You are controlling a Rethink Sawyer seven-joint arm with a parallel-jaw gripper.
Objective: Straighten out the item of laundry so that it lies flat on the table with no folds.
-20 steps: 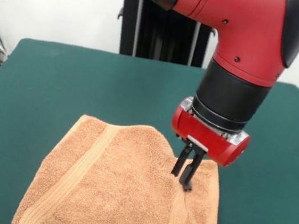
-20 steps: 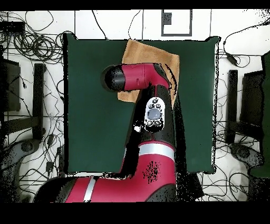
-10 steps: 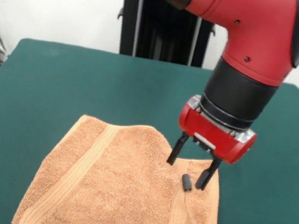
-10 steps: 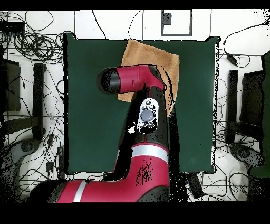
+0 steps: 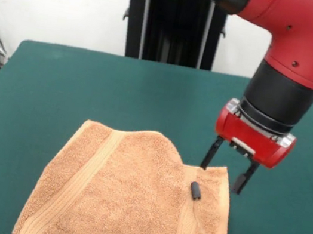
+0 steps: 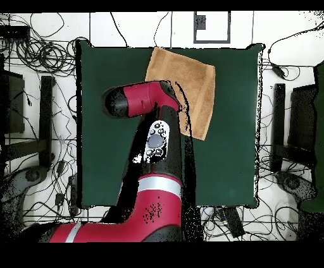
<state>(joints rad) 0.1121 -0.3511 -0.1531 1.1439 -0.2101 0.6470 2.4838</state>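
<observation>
We see an orange-tan terry towel [image 5: 123, 202] with paler woven bands running along it, lying on a dark green tabletop [image 5: 89, 87]. A small black piece [image 5: 195, 191] sits on the towel. The arm [image 5: 289, 49] is red and black; its hand [image 5: 226, 169] has black fingers.

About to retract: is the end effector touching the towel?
Cannot tell. In the front view, the open end effector has one fingertip overlapping the towel edge; no gap or contact shows plainly.

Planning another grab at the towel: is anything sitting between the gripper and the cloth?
Nothing visible blocks it. The open gripper is at the far corner of the orange-tan terry towel. A small black cylindrical piece lies on the towel near that corner.
</observation>
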